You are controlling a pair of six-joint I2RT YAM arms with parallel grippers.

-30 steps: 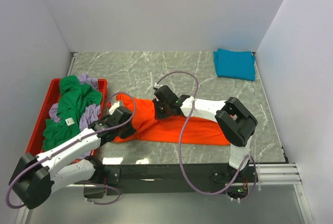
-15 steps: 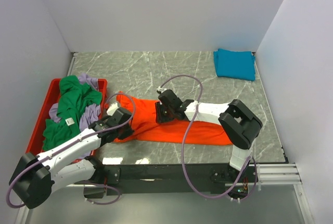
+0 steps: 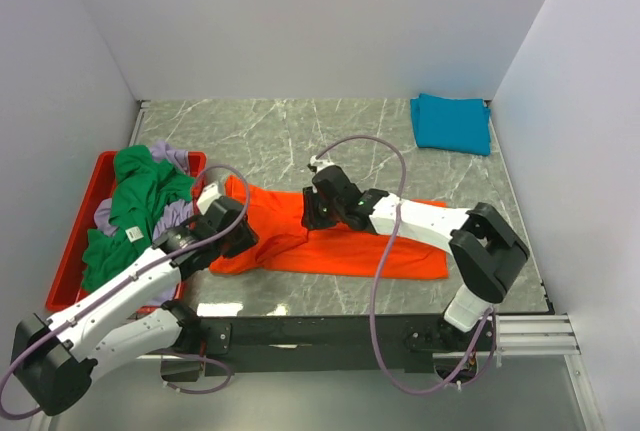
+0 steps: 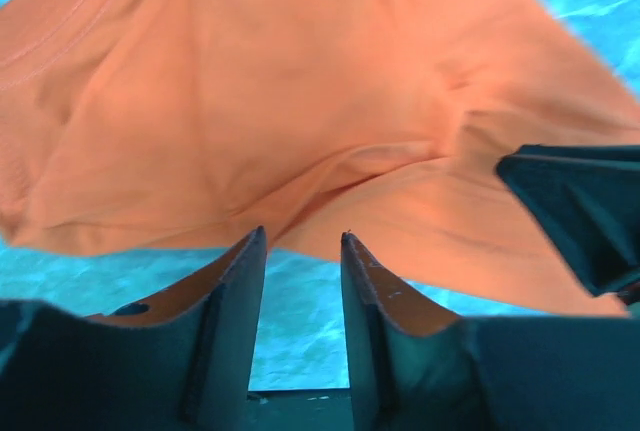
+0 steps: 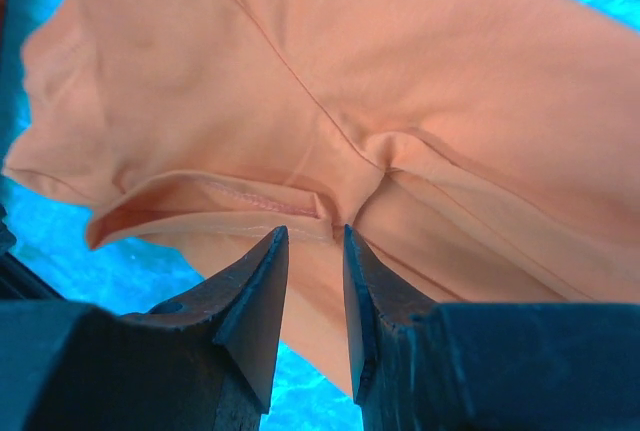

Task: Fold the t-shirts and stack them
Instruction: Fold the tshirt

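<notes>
So right now the bright orange short-sleeved cloth t-shirt (image 3: pixel 350 249) is lying flat-ish on the grey marble-look surface (image 3: pixel 270 136), stretched as a long band from the left-centre out toward the right front, with some bunched-up creases at its left end

Left pincer (image 3: pixel 243 233) sits low over that left end. From its wrist cam the pincer (image 4: pixel 303 241) is released: the two fingers stand apart, nothing is between them, and you can see bare surface through the gap, with the orange cloth (image 4: pixel 300 81) just past the tips

Right pincer (image 3: pixel 312 216) is over the middle of the shirt, a bit right of the left one. On its own cam the pincer (image 5: pixel 312 234) has its fingers parted only a little, tips right up against a folded seam of the orange cloth (image 5: pixel 400 81), but I don't see fabric actually pinched, so I'd call it let go

Elsewhere, a teal-blue folded cloth t-shirt (image 3: pixel 452 123) rests in the far right corner, well apart from everything. The shallow red plastic tray (image 3: pixel 70 256) on the left holds a crumpled green cloth t-shirt (image 3: pixel 140 201) piled on a pale lavender one (image 3: pixel 176 219)
</notes>
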